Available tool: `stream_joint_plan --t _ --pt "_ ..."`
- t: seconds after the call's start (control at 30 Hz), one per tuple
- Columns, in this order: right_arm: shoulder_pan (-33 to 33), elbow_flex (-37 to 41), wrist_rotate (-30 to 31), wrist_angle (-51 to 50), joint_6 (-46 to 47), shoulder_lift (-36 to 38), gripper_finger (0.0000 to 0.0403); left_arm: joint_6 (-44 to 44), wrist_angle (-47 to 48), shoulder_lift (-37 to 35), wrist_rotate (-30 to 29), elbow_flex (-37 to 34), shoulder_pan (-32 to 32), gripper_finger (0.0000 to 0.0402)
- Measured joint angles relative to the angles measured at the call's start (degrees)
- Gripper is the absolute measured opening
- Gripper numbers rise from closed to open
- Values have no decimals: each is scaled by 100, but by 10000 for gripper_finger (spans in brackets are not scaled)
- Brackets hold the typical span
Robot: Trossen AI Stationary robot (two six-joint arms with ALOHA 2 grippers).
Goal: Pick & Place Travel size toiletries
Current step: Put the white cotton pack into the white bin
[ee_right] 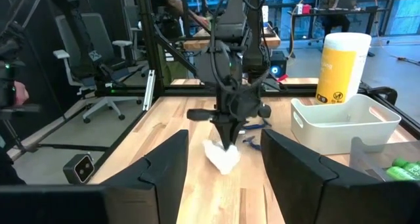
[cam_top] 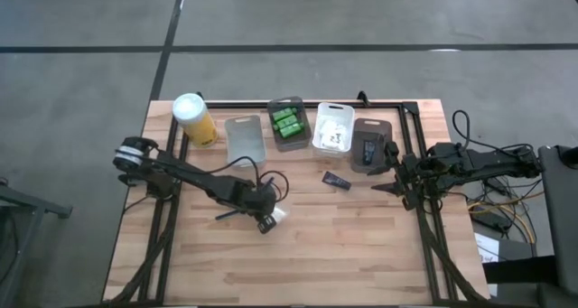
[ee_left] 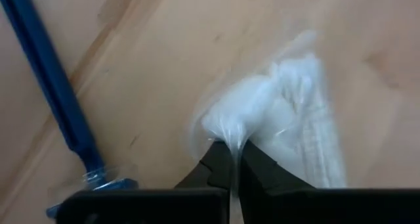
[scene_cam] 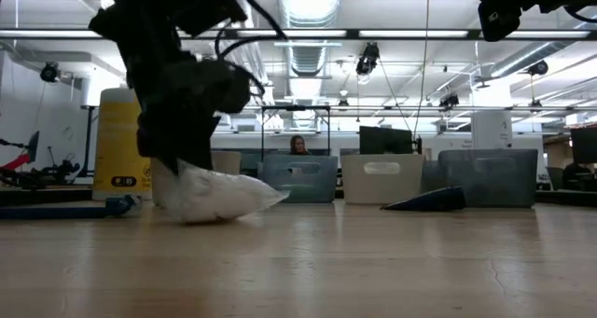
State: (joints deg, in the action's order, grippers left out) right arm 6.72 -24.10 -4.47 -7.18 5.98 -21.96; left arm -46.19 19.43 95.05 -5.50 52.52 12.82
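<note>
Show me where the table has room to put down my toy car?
The wide wood near the table's front edge, in front of the white packet pinched by the left hand, is bare. It's crowded at the back: yellow canister, four bins, plus a black sachet.

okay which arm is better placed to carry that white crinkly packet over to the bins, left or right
Left. The left gripper is already pinched shut on the white packet at the table's middle, the packet still resting on the wood. The right gripper hangs open near the table's right edge, beside the dark bin, holding nothing.
</note>
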Motion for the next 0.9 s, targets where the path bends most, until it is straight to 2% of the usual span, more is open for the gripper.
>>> stream_joint_plan --t 0.27,0.4,0.63,0.8,0.9 --pt "0 0 0 2 -2 -2 187 303 -36 -476 -7 355 -73 7" --pt "-2 2 0 2 -1 -8 176 463 -57 -756 -192 677 -195 7" --pt "-1 2 0 -1 -2 -34 156 1135 -86 -1174 -531 1636 -416 7" --pt "-2 2 0 2 -2 -37 140 1765 -15 -1175 -674 2538 -435 8" --pt "-2 2 0 2 -2 -39 131 1956 341 -1110 -761 2899 -435 7"
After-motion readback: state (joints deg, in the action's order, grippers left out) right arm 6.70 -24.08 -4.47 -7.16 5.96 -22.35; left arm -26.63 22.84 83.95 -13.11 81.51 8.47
